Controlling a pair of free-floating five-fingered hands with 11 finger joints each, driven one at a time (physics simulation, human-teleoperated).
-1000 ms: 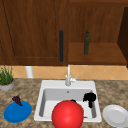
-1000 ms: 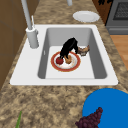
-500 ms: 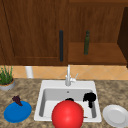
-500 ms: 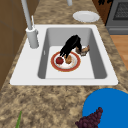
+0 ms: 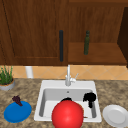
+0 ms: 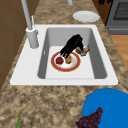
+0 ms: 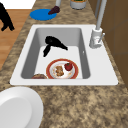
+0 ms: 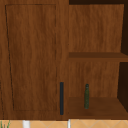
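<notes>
spanning the wall behind the sink, a wood cabinet [image 8: 32, 57] has a shut door and, to its right, open shelves; a dark green bottle [image 5: 86, 42] stands on the lower one. a speckled brown stone counter [image 6: 50, 102] runs around the sink [image 5: 50, 85], which is white with one deep basin and a faucet [image 5: 68, 75] at its back rim. a red ball [image 5: 67, 114] shows in front of the sink's near rim in the front view.

left of the sink a blue plate [image 5: 17, 112] lies on the counter with dark grapes [image 6: 91, 120] on its edge, and a potted plant [image 5: 6, 77] stands further back. right of the sink lies a bare white plate [image 5: 116, 115].

on the sink floor, towards its right end, sits a round plate [image 7: 48, 70], white with a red-brown rim. it holds a small red fruit [image 7: 68, 66] and a tan biscuit [image 7: 59, 70] side by side. a brown lump [image 7: 38, 76] lies on the sink floor just beside that plate.

the right hand [image 6: 72, 45] hangs inside the sink over the rimmed plate, fingers pointing down and loosely spread, with nothing in them. the left hand [image 7: 5, 17] hangs in the air well in front of the sink, off the counter; whether its fingers are curled, i cannot tell.
</notes>
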